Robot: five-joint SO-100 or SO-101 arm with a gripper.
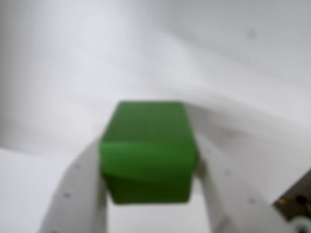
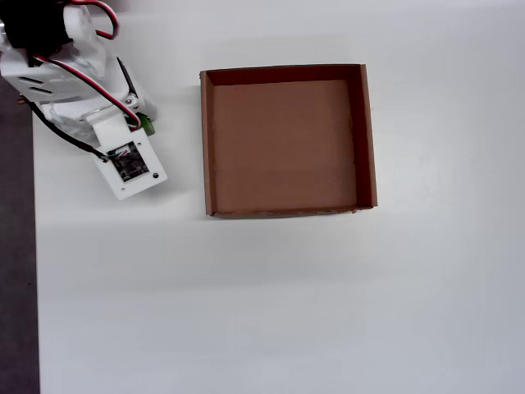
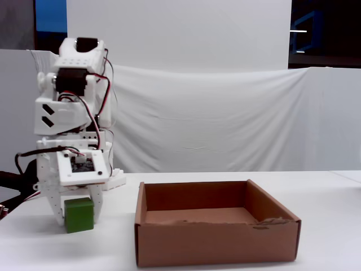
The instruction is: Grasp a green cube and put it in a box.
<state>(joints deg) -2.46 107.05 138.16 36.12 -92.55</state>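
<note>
Closest to the lens, in the wrist view, the green cube (image 1: 148, 151) is seen filling the lower centre of the frame, blurred by its nearness. It is clamped by the claw (image 1: 148, 187), one white finger (image 1: 77, 194) pressed against its left face and the other against its right face. Behind the cube only a pale, out-of-focus white surface can be made out.

In the fixed view the cube (image 3: 78, 215) is held at the lower left of the frame, at the bottom tip of the claw (image 3: 78, 217), whose white fingers are pointed downward. Whether the cube is touching the table (image 3: 327, 237) or is held just above it cannot be told. The box (image 3: 217, 228) is placed at the lower centre, just to the right of the cube and apart from it, with its front wall torn along the top edge. The white arm (image 3: 70, 113), with red and black wires looped along it, is stacked upright above the claw. Farther back, a white cloth backdrop (image 3: 225, 118) is hung across the frame.

From the overhead view, the arm (image 2: 74, 90) is seen at the upper left, and only a sliver of the cube (image 2: 148, 126) is shown beside the claw's white body. The box (image 2: 287, 139) is set at the upper centre, open and brown, well to the right of the cube on the white table (image 2: 287, 312).
</note>
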